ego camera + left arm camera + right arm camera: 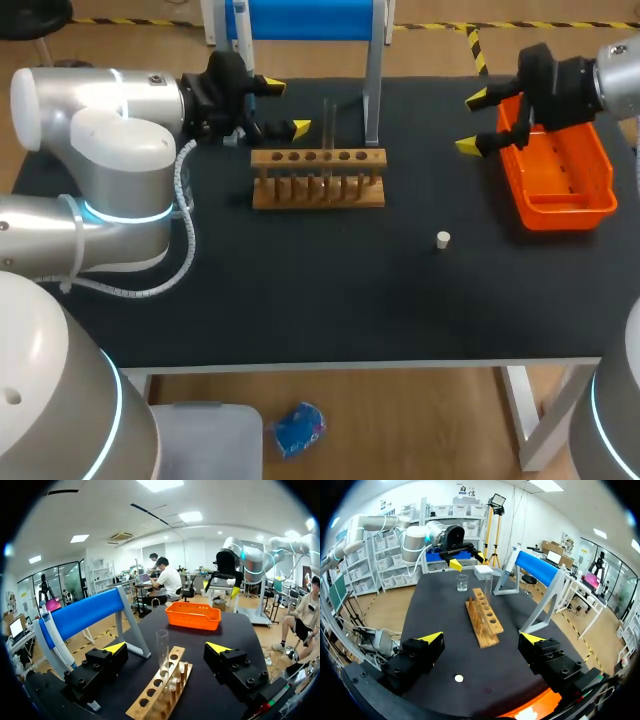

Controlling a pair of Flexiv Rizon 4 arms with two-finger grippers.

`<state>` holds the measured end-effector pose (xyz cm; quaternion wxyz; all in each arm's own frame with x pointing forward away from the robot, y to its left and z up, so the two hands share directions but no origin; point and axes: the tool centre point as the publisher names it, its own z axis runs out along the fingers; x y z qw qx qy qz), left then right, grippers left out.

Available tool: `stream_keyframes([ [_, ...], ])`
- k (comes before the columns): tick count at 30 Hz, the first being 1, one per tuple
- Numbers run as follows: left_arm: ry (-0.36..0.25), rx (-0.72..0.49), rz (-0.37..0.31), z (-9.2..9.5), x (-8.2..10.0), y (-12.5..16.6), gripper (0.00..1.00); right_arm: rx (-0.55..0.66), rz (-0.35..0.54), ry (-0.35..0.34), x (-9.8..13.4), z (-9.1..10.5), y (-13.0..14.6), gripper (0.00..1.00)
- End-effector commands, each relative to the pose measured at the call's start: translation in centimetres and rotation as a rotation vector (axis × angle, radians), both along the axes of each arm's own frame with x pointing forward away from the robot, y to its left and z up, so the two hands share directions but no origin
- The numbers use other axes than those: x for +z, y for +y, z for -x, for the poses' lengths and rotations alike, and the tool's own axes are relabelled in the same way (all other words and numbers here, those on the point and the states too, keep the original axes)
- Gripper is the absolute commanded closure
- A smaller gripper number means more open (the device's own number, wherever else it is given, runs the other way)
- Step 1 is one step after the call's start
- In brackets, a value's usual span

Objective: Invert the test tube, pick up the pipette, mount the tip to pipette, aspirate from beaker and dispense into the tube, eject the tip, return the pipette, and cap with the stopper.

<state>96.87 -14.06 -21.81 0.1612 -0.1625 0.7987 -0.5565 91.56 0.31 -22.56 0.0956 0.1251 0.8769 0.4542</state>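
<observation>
Both wide open, empty: left gripper point(285, 107) at eleven o'clock of the test tube rack point(318, 178), right gripper point(472, 122) at two; only the right wrist view catches the beaker point(462, 583).

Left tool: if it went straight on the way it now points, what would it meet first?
Most likely the clear glass test tube standing upright in the wooden rack. It sits ahead of the left tool, between its open fingers, though depth is hard to judge.

Tabletop point(300, 290): black.
Orange bin point(570, 215): on the tabletop's right side, long and open-topped.
Wooden rack point(318, 197): mid-tabletop, toward the far edge, one row of holes.
</observation>
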Motion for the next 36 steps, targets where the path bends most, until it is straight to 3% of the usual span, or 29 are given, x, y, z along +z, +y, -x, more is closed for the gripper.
stream_keyframes([
  [1,-0.004,0.0,0.004,0.0,-0.2,0.0,0.0,-0.006,-0.041,0.008,-2.4,2.3,-2.3,0.0],
  [8,-0.004,0.0,0.004,0.0,-0.2,0.0,0.0,-0.012,-0.106,0.018,-5.3,6.8,-4.8,0.0],
  [11,-0.004,0.0,0.004,0.0,-0.2,0.0,0.0,-0.023,-0.135,0.024,-6.9,7.6,-4.7,0.0],
  [21,-0.004,0.0,0.004,0.0,-0.2,0.0,0.0,0.011,-0.108,0.031,-10.7,9.2,-2.7,0.0],
  [26,-0.004,0.0,0.004,0.0,-0.2,0.0,0.0,0.004,-0.069,0.001,-12.3,9.4,-3.3,0.0],
  [36,-0.004,0.0,0.004,0.0,-0.2,0.0,0.0,-0.03,-0.05,0.042,-14.6,10.2,-5.0,0.0],
])
